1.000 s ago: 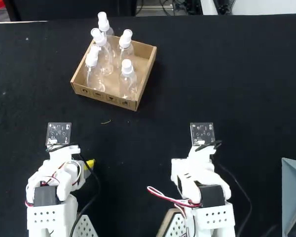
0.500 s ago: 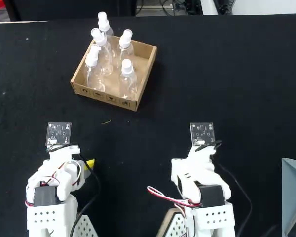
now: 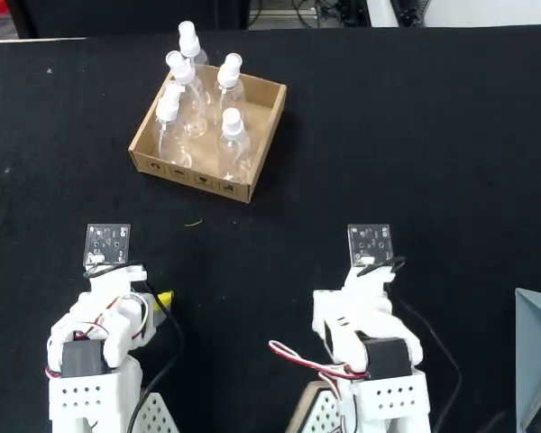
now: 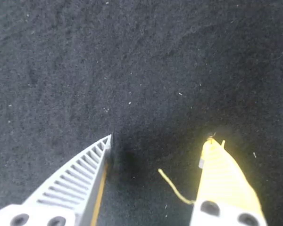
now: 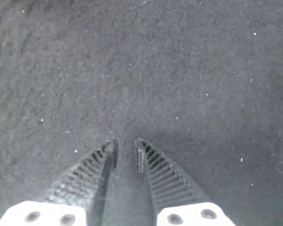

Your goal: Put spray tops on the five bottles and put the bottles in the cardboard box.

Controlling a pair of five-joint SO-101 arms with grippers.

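Observation:
The cardboard box point(image 3: 195, 176) sits at the back left of the black table. Several clear bottles stand upright inside it, each with a white spray top, among them one at the front point(image 3: 232, 141) and one at the back point(image 3: 189, 45). Both arms are folded at the near edge, far from the box. The left arm point(image 3: 104, 311) points its gripper point(image 4: 159, 138) down at bare cloth, white and yellow fingers wide apart and holding nothing. The right arm point(image 3: 365, 316) holds its gripper point(image 5: 126, 140) just over the cloth, tips almost together with nothing between them.
A grey angular object point(image 3: 536, 356) pokes in at the near right edge. A small twig point(image 3: 193, 222) lies on the cloth between the box and the left arm. Open black cloth spreads across the middle and right of the table.

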